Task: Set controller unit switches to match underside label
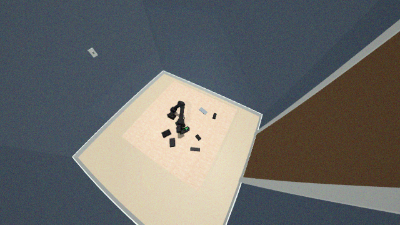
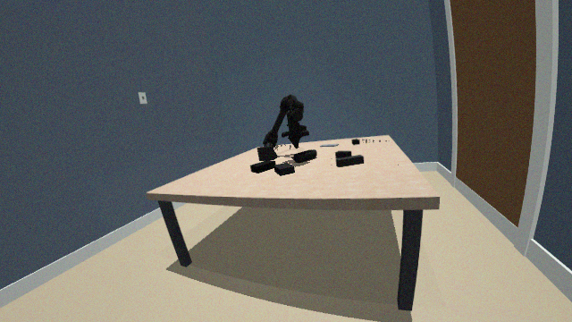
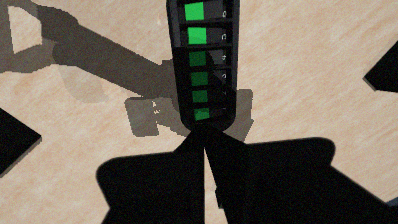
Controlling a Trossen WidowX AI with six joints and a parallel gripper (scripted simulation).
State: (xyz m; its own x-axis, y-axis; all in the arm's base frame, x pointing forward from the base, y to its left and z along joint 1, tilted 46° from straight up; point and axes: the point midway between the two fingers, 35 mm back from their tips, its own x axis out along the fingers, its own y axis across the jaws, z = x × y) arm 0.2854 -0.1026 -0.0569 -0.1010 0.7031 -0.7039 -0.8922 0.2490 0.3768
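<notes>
The dark grey controller unit (image 3: 180,75) (image 2: 306,156) (image 1: 185,130) sits on its base on the bench, switches up. In the wrist view it runs from the top edge to the fingertips. Six rockers show, each with a green end on the left and a dark end with a small number on the right. The two far green ends look bright; the four nearer ones lie in shadow. Rocker tilts are hard to tell. My gripper (image 3: 201,128) (image 2: 296,147) is shut and empty, its tips over the unit's near end; contact cannot be told. The underside label is hidden.
Dark modules (image 1: 166,133) (image 1: 172,142) (image 1: 195,149) (image 1: 198,137) lie around the unit. A small black part (image 1: 214,115) and a pale flat plate (image 1: 203,110) lie farther off. Dark corners of other modules (image 3: 15,142) (image 3: 386,72) show at both sides of the wrist view.
</notes>
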